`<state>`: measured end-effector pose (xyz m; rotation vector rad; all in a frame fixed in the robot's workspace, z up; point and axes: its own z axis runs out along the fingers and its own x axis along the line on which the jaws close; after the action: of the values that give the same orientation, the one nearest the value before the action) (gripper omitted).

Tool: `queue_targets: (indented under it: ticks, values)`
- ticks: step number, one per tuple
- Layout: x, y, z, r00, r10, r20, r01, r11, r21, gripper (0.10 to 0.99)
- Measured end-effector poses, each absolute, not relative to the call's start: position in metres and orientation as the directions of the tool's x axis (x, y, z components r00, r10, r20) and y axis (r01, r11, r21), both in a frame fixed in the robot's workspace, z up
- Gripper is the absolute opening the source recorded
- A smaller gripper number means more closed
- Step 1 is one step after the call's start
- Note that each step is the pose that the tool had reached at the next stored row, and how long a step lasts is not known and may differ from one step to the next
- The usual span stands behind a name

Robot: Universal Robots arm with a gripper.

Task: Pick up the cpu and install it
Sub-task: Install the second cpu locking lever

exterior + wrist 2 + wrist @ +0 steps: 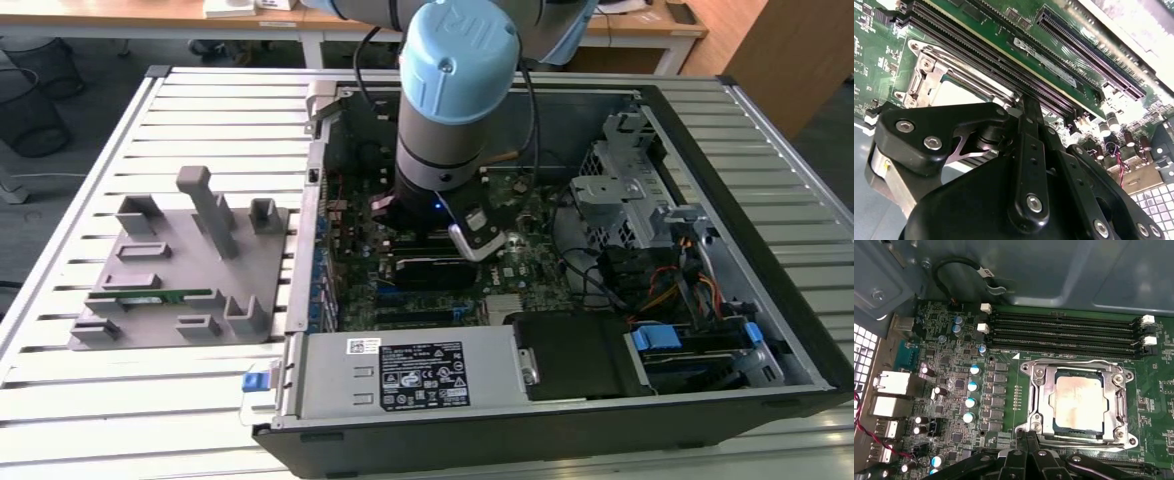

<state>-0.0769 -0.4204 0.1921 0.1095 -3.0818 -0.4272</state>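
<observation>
The cpu (1079, 402), a flat square chip with a shiny silver top, lies inside the open metal socket frame (1036, 390) on the green motherboard. Its pale top also shows in the second wrist view as the cpu (956, 94) beyond the black finger links. My gripper (1027, 437) hovers at the socket frame's edge with its two fingers pressed together and nothing between them. In the exterior view the gripper (474, 245) reaches down into the middle of the open computer case (561, 420).
Several black memory slots (1064, 332) run beside the socket. A grey parts fixture (180, 265) holding a green memory stick (160, 297) lies at the exterior view's left on the slatted table. The case also holds a power supply (414, 370), a drive cage (627, 190) and cables.
</observation>
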Motion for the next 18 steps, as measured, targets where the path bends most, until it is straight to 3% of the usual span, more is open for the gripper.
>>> queue_targets:
  ticks: [18]
  values:
    - [-0.0799, -0.4172, 0.1894, -0.997, -0.074, 0.017, -0.066, 0.956, 0.287, 0.106]
